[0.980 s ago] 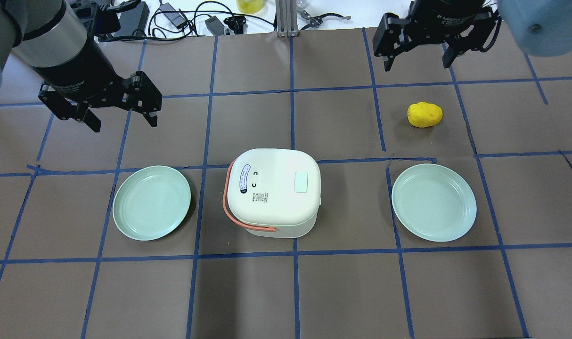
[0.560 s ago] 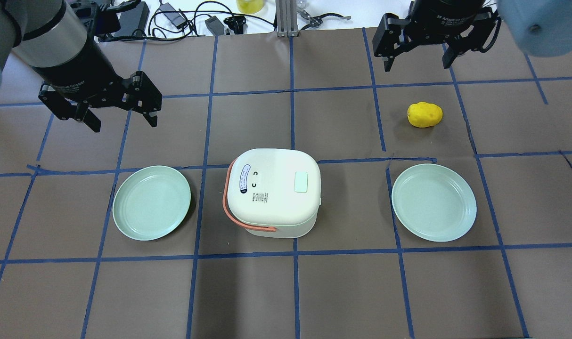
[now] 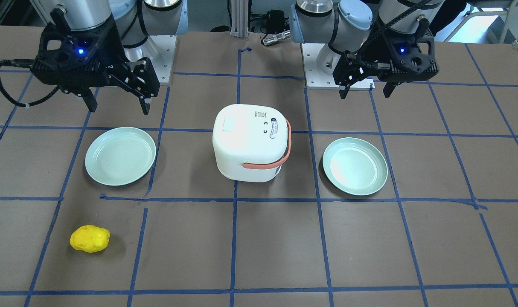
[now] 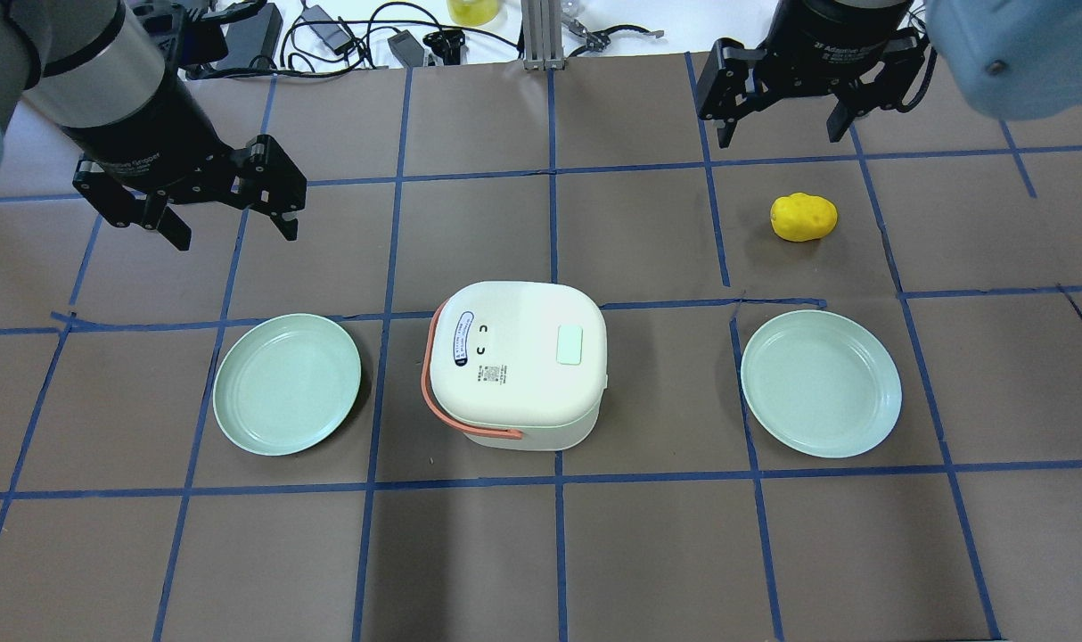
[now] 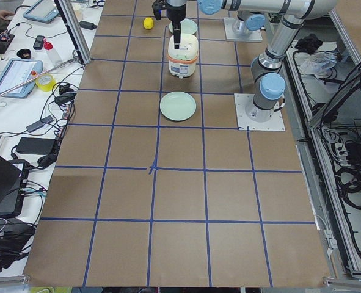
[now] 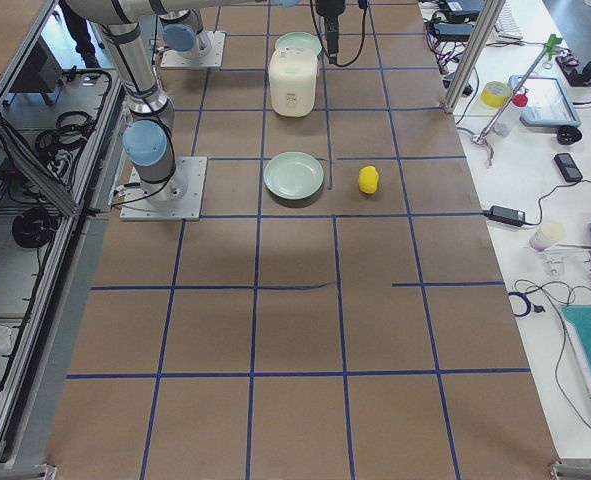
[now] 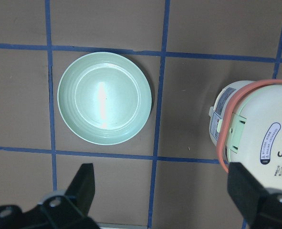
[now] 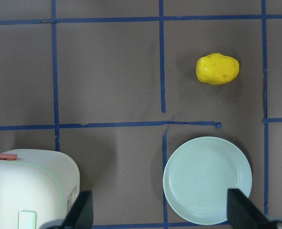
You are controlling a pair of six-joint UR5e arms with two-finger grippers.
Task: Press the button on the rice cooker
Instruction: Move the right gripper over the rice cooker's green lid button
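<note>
Note the left plate [image 4: 287,383] and right plate [image 4: 821,383], both mint green, flat on your blue-taped brown table [image 4: 648,553]. A yellow toy potato [image 4: 803,217] lies near the right plate, not touching.

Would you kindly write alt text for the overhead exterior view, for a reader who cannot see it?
A closed white rice cooker sits centred between a left plate and a right plate, both mint green. The left gripper and right gripper hover open beyond it; a yellow object lies near the right one.
</note>
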